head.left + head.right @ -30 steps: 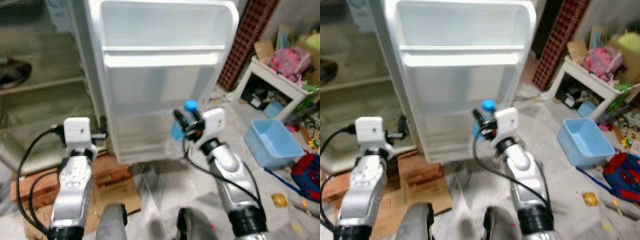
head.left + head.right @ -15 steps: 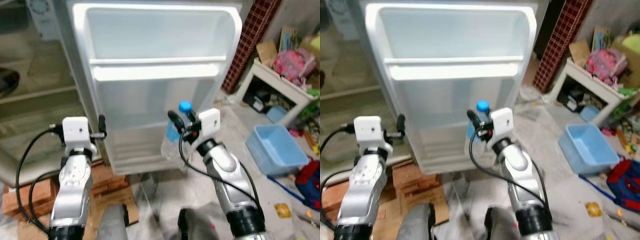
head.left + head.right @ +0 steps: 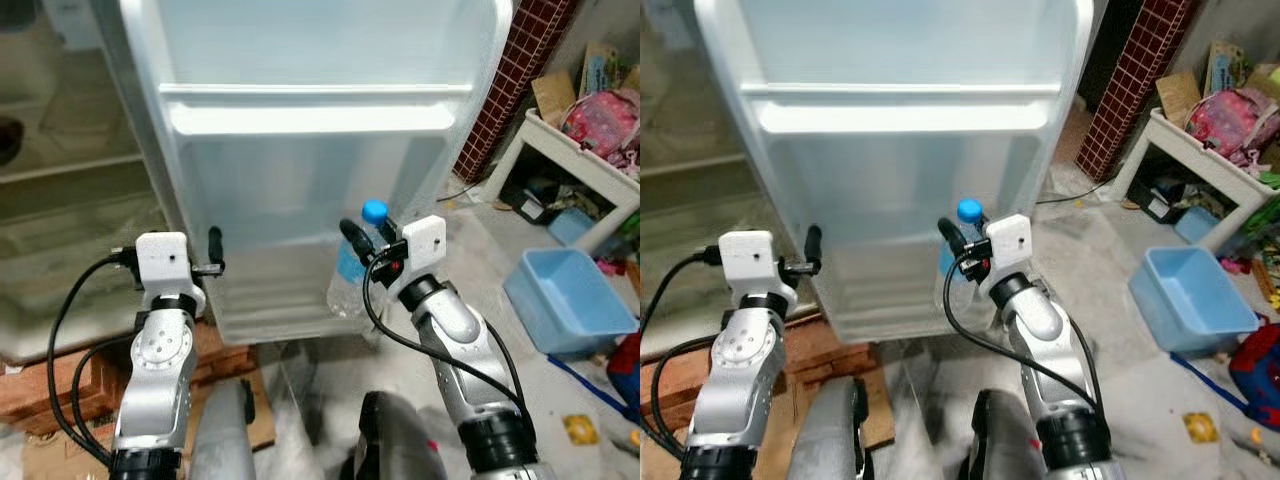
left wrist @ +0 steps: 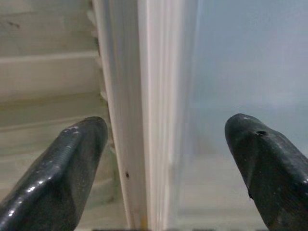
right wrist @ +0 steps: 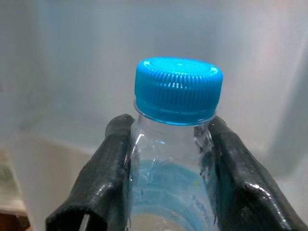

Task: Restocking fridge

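We find the right gripper (image 3: 362, 243) clamped on the upright bottle (image 3: 352, 270), the door shelf (image 3: 280, 305) just beyond; left gripper (image 4: 163, 159) apart.

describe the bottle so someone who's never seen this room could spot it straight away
Start at the open white fridge door in the middle of the room. In front of its lower shelf, the right pincer grips a clear water bottle upright by its neck; its bright blue cap sets it apart.
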You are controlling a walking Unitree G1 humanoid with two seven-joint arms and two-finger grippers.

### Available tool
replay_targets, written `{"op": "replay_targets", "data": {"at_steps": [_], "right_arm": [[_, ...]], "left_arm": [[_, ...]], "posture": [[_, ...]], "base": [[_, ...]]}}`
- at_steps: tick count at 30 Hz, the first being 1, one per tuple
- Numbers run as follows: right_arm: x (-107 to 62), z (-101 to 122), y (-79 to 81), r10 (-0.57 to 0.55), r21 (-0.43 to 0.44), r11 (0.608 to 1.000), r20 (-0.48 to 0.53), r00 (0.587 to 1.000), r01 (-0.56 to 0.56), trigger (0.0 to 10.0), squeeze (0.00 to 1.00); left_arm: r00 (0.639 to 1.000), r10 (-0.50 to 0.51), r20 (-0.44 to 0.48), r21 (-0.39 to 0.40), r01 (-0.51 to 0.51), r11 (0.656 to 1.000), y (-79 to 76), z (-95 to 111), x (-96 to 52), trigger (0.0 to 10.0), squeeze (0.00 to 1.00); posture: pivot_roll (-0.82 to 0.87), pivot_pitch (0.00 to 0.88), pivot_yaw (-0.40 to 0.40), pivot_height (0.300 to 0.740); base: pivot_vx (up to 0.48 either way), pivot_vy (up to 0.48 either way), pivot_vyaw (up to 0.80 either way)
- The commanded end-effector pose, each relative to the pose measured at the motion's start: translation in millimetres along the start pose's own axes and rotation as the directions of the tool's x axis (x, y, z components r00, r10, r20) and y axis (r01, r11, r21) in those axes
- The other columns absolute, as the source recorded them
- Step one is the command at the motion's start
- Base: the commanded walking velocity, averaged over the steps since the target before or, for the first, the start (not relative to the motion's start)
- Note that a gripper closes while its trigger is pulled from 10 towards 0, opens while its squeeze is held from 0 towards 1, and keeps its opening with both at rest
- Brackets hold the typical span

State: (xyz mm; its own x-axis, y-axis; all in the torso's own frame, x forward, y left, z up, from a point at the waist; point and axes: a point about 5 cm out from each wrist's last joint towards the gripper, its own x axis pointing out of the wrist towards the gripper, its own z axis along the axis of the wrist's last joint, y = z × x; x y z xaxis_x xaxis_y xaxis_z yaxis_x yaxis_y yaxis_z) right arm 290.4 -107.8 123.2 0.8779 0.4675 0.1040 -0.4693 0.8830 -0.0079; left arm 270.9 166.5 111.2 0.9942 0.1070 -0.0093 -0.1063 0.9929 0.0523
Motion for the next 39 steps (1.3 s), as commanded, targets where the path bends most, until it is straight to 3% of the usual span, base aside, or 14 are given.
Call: {"op": "replay_targets", "data": {"at_steps": [1, 20, 31, 39], "right_arm": [[-0.6, 6.1, -4.0, -0.011, -0.005, 1.0, 0.027, 1.0, 0.011, 10.0, 0.0], [1.1, 10.0, 1.5, 0.023, -0.025, 0.999, 0.053, 0.998, -0.022, 10.0, 0.0], [5.2, 17.5, 15.7, 0.129, -0.139, 0.984, 0.091, 0.988, -0.115, 10.0, 0.0], [6.2, 18.2, 16.1, 0.13, -0.127, 0.985, 0.099, 0.987, -0.117, 10.0, 0.0]], "left_arm": [[1.0, 0.002, 0.004, 0.01, -0.002, 1.0, -0.4, 1.3, 0.1, 10.0, 0.0], [1.0, -0.001, 0.003, 0.012, 0.001, 1.0, 1.3, 1.0, 0.8, 10.0, 0.0], [1.0, 0.004, -0.002, 0.013, -0.004, 1.0, 1.6, -0.1, 0.7, 10.0, 0.0], [1.0, 0.008, -0.006, 0.01, -0.008, 1.0, 1.8, -0.6, 0.4, 10.0, 0.0]], "posture": [[0.03, 0.0, -0.041, 0.517], [0.02, 0.0, -0.042, 0.517], [0.02, 0.0, -0.044, 0.517], [0.02, 0.0, -0.043, 0.517]], "base": [[0.0, 0.0, 0.0], [0.0, 0.0, 0.0], [0.266, 0.0, 0.0], [0.279, 0.0, 0.0]]}}
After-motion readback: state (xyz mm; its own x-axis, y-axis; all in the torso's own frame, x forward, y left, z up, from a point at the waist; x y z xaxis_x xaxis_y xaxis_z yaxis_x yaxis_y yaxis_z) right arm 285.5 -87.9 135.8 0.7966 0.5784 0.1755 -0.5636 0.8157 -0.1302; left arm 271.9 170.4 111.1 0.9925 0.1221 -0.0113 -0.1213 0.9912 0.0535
